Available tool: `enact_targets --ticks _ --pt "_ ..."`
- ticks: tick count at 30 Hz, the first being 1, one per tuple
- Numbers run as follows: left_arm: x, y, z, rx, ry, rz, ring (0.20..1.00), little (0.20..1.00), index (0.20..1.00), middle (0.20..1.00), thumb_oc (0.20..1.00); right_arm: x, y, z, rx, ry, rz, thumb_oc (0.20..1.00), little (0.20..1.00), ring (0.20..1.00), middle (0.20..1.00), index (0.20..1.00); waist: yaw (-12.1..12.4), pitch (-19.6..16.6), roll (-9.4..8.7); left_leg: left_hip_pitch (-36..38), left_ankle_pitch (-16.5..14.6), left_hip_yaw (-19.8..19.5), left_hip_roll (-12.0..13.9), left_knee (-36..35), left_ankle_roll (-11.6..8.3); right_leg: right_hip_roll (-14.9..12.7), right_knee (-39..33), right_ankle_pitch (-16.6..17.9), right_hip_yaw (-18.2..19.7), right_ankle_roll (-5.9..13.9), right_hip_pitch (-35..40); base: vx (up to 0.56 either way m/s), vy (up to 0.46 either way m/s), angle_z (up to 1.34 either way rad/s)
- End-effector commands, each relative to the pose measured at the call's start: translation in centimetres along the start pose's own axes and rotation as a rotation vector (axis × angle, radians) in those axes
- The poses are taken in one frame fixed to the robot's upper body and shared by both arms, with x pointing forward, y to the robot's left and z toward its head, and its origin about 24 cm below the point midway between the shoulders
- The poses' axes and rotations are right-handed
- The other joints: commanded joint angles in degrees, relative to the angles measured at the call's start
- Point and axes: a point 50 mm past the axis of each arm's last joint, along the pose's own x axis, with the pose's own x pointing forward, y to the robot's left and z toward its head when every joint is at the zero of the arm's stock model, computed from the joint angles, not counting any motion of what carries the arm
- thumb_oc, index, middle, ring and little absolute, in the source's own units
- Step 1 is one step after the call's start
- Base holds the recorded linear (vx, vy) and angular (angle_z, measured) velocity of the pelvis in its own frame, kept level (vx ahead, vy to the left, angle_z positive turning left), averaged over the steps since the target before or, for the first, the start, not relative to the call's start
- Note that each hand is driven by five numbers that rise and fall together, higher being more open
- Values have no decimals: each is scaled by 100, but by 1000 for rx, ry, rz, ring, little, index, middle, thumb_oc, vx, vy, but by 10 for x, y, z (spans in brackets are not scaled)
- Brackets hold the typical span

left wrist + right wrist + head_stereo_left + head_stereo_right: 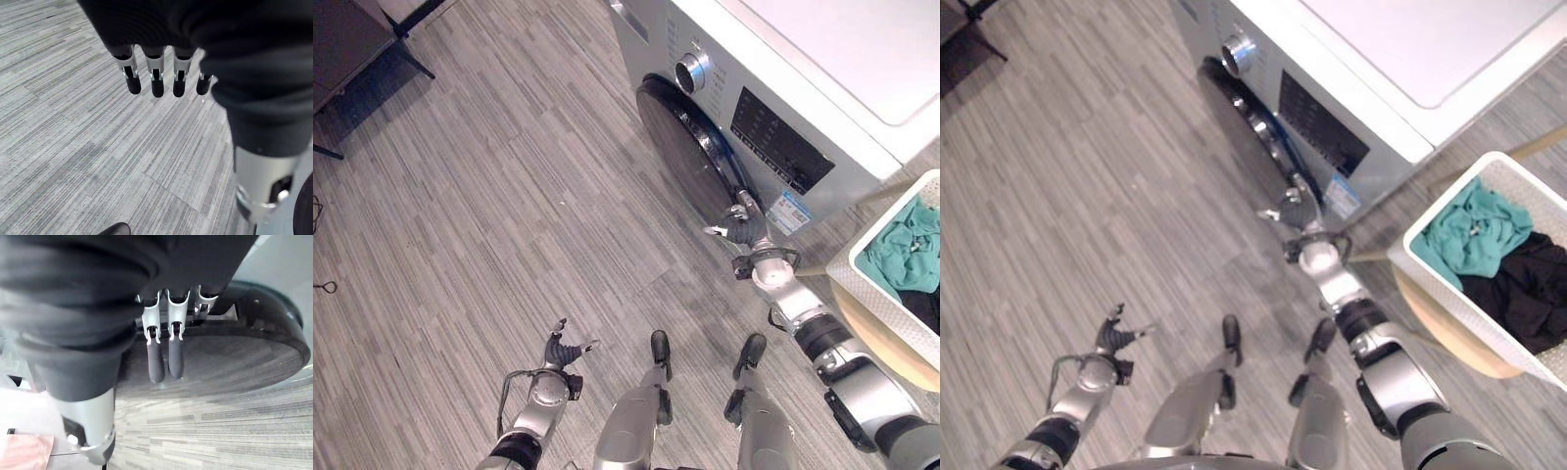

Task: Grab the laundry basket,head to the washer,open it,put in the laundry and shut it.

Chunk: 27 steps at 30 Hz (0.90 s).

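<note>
The silver washer [783, 88] stands ahead on the right, its dark round door [685, 147] facing the floor space. My right hand [747, 230] is at the near edge of that door. In the right wrist view its fingers [156, 367] reach out straight onto the door's rim [244, 347]. I cannot tell whether the door is latched or ajar. The white laundry basket [1430, 269] sits to the right of the washer with a teal garment [1474, 235] and black cloth [1528, 289] inside. My left hand [563, 351] hangs open and empty over the floor at lower left.
The basket rests on a round wooden stool [1449, 338] close beside my right arm. A dark table [342, 39] stands at the far left corner. Grey striped floor [509, 215] spreads in front of the washer.
</note>
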Motion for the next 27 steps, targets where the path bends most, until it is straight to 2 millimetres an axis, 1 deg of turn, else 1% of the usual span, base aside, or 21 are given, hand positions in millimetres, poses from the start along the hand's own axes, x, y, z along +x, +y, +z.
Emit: enact_targets --ticks 1,2,3,4,5,6,7,8,9,13,14,16,18,19,20,21,23,24,25,26,27 --pt "3 22 1 22 -12 53 1000 1000 1000 1000 1000 1 73 68 117 -200 304 1000 1000 1000 1000 1000 546 127 -420 -149 -311 -206 -143 107 -222 -694 615 -480 308 540 -57 55 -6 -1" --pt "6 23 2 12 2 70 1000 1000 1000 1000 1000 -10 105 96 171 -278 442 1000 1000 1000 1000 1000 678 121 -515 -143 -333 -253 -142 100 -206 -682 608 -482 282 546 -21 49 -12 -2" --pt "8 22 3 10 6 72 1000 1000 1000 1000 1000 -20 123 112 165 -334 527 1000 1000 1000 1000 1000 733 121 -546 -142 -345 -264 -137 113 -203 -674 608 -486 273 544 -8 63 -27 1" --pt "9 22 4 6 3 73 1000 1000 1000 1000 1000 -31 138 126 181 -386 599 1000 1000 1000 1000 1000 779 124 -574 -145 -364 -291 -136 137 -196 -675 616 -492 266 539 5 0 0 0" --pt "9 22 4 6 4 74 1000 1000 1000 1000 1000 -31 138 126 181 -387 600 1000 1000 1000 1000 1000 773 125 -576 -145 -366 -293 -137 140 -196 -675 617 -494 264 539 6 45 -42 3" --pt "10 20 7 -13 -8 84 1000 1000 1000 1000 1000 -54 157 161 218 -533 716 1000 1000 1000 1000 1000 889 134 -613 -151 -399 -362 -138 188 -185 -684 642 -516 208 532 69 40 -46 14" --pt "10 20 10 -26 -16 91 1000 1000 1000 1000 1000 -64 160 178 234 -610 743 1000 1000 1000 1000 1000 942 146 -607 -155 -418 -425 -145 218 -183 -703 686 -545 145 531 116 62 -81 27" --pt "11 19 15 -43 -36 95 1000 1000 1000 1000 1000 -72 156 196 255 -698 750 1000 1000 1000 1000 1000 1018 149 -597 -181 -416 -526 -163 238 -183 -724 758 -577 74 526 159 44 -74 39" --pt "11 18 16 -39 -43 86 1000 1000 1000 1000 1000 -74 153 201 279 -726 744 1000 1000 1000 1000 1000 1058 151 -576 -194 -410 -592 -182 239 -195 -733 799 -604 19 526 191 34 -57 49" --pt "12 19 19 -20 -53 71 1000 1000 1000 1000 1000 -66 142 202 295 -725 689 1000 1000 1000 1000 1000 1096 129 -533 -233 -361 -742 -230 186 -211 -733 878 -663 -74 533 250 29 -25 69" --pt "12 18 20 -10 -56 64 1000 1000 1000 1000 1000 -60 139 199 268 -714 650 1000 1000 1000 1000 1000 1104 122 -530 -235 -358 -756 -241 177 -207 -726 882 -690 -82 527 269 20 8 64" --pt "12 18 20 7 -56 54 1000 1000 1000 1000 1000 -53 140 185 226 -657 630 1000 1000 1000 1000 1000 1120 120 -539 -235 -369 -766 -257 188 -187 -729 904 -710 -96 526 282 30 -3 56" --pt "12 19 19 19 -56 53 1000 1000 1000 1000 1000 -42 136 165 198 -572 586 1000 1000 1000 1000 1000 1106 144 -551 -233 -398 -742 -267 229 -166 -733 926 -704 -88 529 264 17 -7 28" --pt "11 19 19 19 -56 53 1000 1000 1000 1000 1000 -42 136 165 198 -572 586 1000 1000 1000 1000 1000 1109 143 -551 -233 -400 -740 -267 231 -165 -734 927 -704 -86 529 263 1 -1 6" --pt "11 20 19 23 -55 52 1000 1000 1000 1000 1000 -35 130 154 190 -527 558 1000 1000 1000 1000 1000 1092 153 -558 -233 -412 -717 -262 251 -161 -740 926 -696 -66 531 251 -10 11 -4" --pt "11 23 22 40 -70 57 1000 1000 1000 1000 1000 -24 113 139 168 -475 502 1000 1000 1000 1000 1000 1028 187 -576 -235 -434 -643 -245 285 -155 -739 911 -664 -4 543 205 -19 25 -10" --pt "12 26 29 54 -99 58 1000 1000 1000 1000 1000 -23 104 120 132 -432 481 1000 1000 1000 1000 1000 941 227 -598 -234 -460 -529 -215 319 -157 -728 877 -626 71 553 159 -31 28 -38" --pt "13 29 43 51 -152 69 1000 1000 1000 1000 1000 -27 91 95 80 -391 459 1000 1000 1000 1000 1000 767 276 -637 -225 -482 -406 -174 344 -162 -704 820 -584 180 561 108 -30 17 -50" --pt "13 29 43 51 -151 68 1000 1000 1000 1000 1000 -27 91 95 79 -390 459 1000 1000 1000 1000 1000 775 269 -634 -224 -484 -399 -172 344 -162 -702 820 -582 187 561 105 -28 20 -35" --pt "13 31 48 46 -173 74 1000 1000 1000 1000 1000 -32 86 83 65 -371 455 1000 1000 1000 1000 1000 693 276 -650 -226 -494 -343 -149 348 -164 -691 799 -567 224 565 77 -23 13 -49" --pt "13 34 63 32 -233 95 1000 1000 1000 1000 1000 -46 75 52 30 -312 443 1000 1000 1000 1000 1000 475 306 -694 -219 -530 -213 -126 387 -160 -672 768 -534 321 575 26 -31 27 -48"
